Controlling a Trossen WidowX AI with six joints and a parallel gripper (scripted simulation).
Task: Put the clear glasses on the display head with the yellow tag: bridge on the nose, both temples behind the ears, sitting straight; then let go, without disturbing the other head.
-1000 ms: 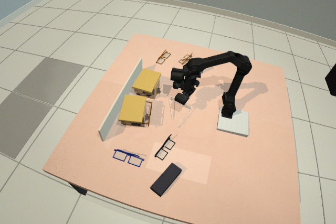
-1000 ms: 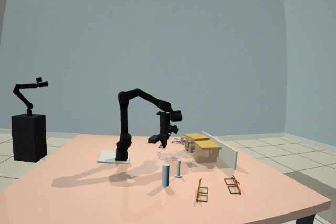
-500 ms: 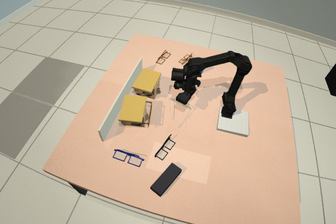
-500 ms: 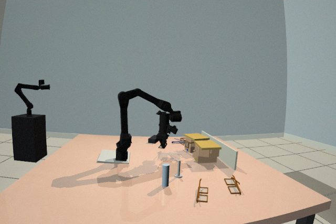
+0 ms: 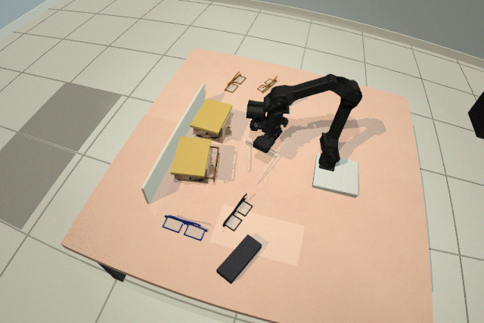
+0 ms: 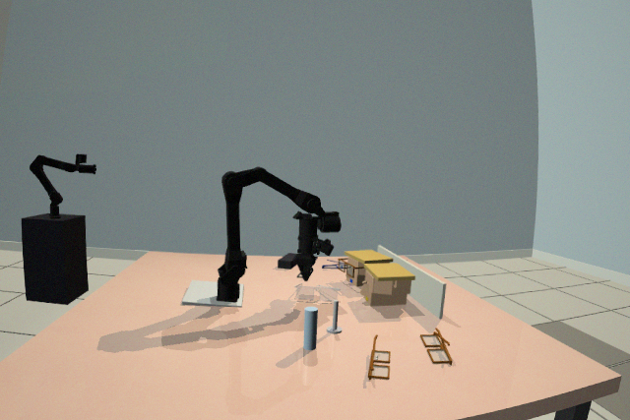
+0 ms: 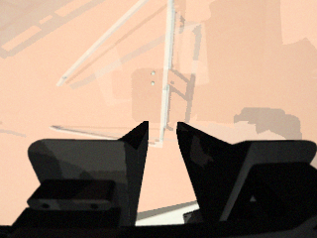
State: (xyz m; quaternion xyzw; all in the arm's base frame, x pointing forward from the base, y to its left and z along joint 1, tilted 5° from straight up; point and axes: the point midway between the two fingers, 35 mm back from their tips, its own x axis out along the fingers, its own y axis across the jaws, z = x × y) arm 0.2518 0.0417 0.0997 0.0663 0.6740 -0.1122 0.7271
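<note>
The clear glasses [image 5: 247, 141] [image 7: 168, 55] lie on the table with their temples spread. My gripper [image 5: 263, 143] [image 6: 305, 277] [image 7: 162, 126] points down above one end of their front. It is partly open, with a narrow gap and nothing held between the fingertips. The head with the yellow tag [image 5: 211, 116] [image 6: 386, 290] has a flat yellow top and wears no glasses; its small tag shows low on its front in the exterior view. The other head [image 5: 191, 156] [image 6: 355, 275] has a blue tag and wears brown glasses [image 5: 216, 163].
A pale upright panel [image 5: 174, 143] [image 6: 416, 277] stands behind the heads. Blue glasses [image 5: 183, 226], black glasses [image 5: 237, 212] and a dark case [image 5: 239, 259] lie on one side. Two brown pairs, a blue cylinder [image 6: 310, 328] and a thin post [image 6: 335, 316] are on the other.
</note>
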